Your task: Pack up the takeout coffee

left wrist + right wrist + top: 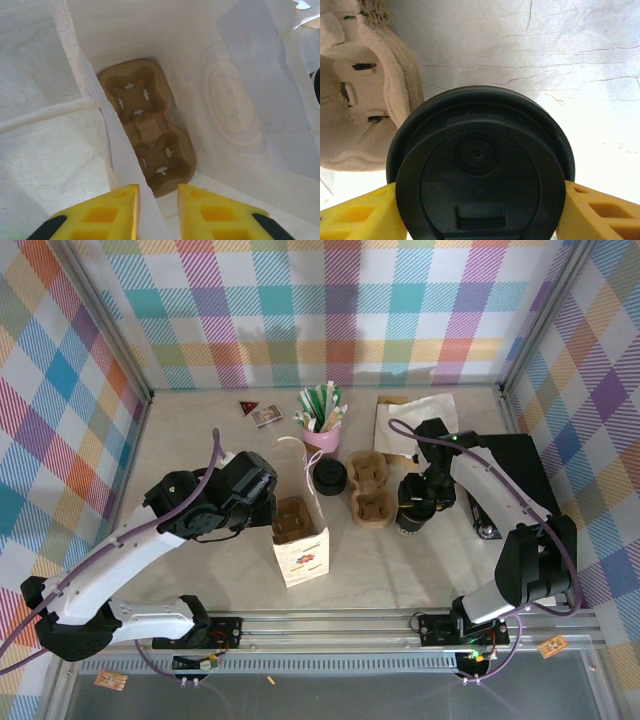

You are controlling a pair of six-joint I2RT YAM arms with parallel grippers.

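The takeout coffee stands on the table right of a brown pulp carrier. Its round black lid faces the right wrist camera. My right gripper is shut on the cup, a yellow finger pressed on each side under the lid. A white paper bag stands open at centre with a brown carrier on its floor. My left gripper hangs at the bag's left rim. Its jaws stand a narrow gap apart, with the bag's left wall running between them.
A stack of black lids sits behind the bag. A pink cup of stirrers stands farther back, with white napkins to its right. A black tray lies at the right edge. Checked walls close in three sides.
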